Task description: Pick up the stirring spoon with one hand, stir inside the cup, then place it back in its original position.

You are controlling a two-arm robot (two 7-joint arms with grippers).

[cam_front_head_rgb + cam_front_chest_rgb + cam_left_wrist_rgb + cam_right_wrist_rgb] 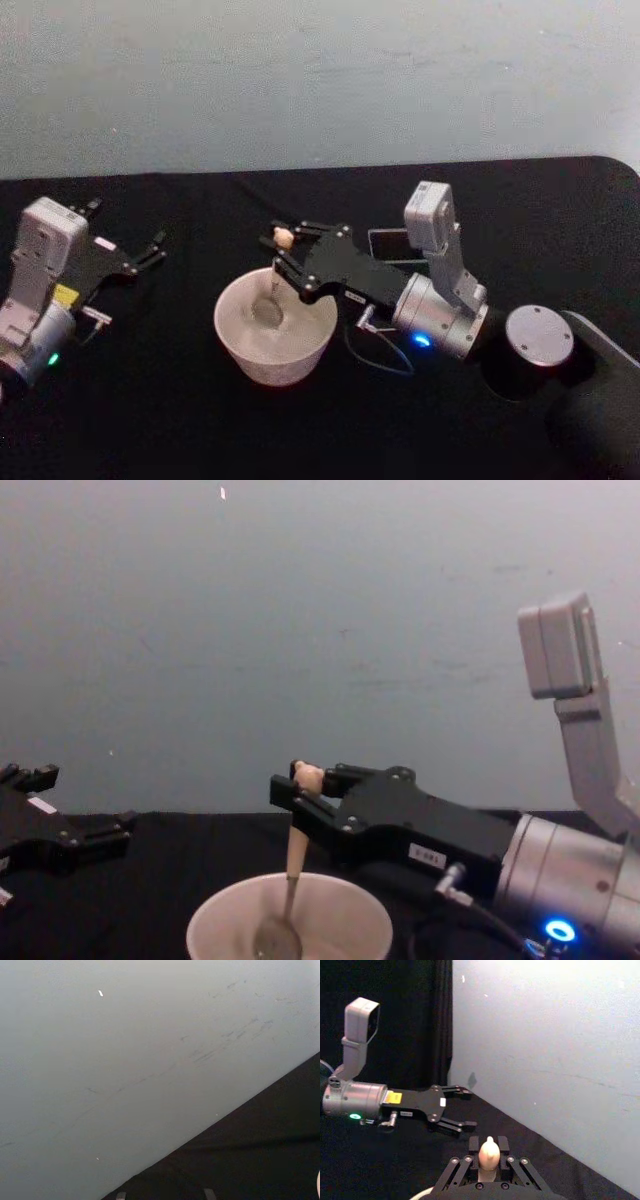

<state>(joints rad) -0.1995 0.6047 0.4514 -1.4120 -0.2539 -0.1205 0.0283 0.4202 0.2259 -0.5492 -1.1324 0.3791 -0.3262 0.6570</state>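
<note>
The cream-white cup (275, 327) stands at the table's middle, and its rim shows low in the chest view (290, 920). My right gripper (282, 250) hangs over its far rim, shut on the stirring spoon (293, 865). The spoon's beige bear-head top (488, 1152) pokes up between the fingers, and its metal bowl (276, 938) rests inside the cup. The dark grey holder (395, 245) is mostly hidden behind my right arm. My left gripper (125, 240) is parked at the left with its fingers spread, also seen from the right wrist (465, 1107).
A black cloth covers the table (520, 220), with a pale wall (320, 80) behind its far edge. A cable (380, 360) loops beside the cup under my right wrist. There is bare cloth between the cup and my left gripper.
</note>
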